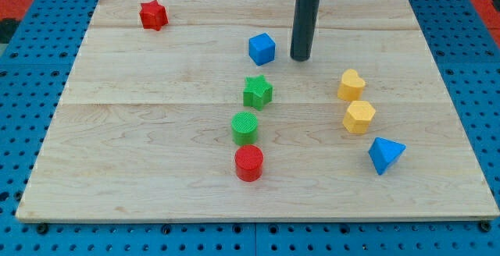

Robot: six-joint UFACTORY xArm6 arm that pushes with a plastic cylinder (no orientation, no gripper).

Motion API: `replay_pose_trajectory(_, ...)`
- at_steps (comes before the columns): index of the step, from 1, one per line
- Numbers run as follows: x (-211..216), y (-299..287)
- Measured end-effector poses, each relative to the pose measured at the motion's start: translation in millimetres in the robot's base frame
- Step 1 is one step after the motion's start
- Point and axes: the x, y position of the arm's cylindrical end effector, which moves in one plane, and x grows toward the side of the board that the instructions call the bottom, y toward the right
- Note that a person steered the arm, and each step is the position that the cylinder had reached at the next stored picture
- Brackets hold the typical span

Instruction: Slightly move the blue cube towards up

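One blue cube sits at the worktop's twelve o'clock; our tip, without jaws, stands just beside it at three o'clock, not yet below to push.

The rod is cut off by the view's top edge.

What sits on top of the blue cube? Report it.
Nothing rests on the blue cube; its top face shows bare. My tip stands apart at the cube's right. Its underside against the board is hidden.
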Motion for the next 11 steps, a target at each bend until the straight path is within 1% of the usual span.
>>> replay_pose_trajectory(1,2.8,-68.3)
replay_pose_trajectory(2,-29.4,-110.4)
replay_pose_trajectory(3,-41.6,-139.9)
replay_pose_trajectory(7,-38.6,-148.5)
replay_pose_trajectory(8,1.9,-115.7)
replay_pose_trajectory(9,-7.9,-69.0)
replay_pose_trajectory(11,-56.3,-84.0)
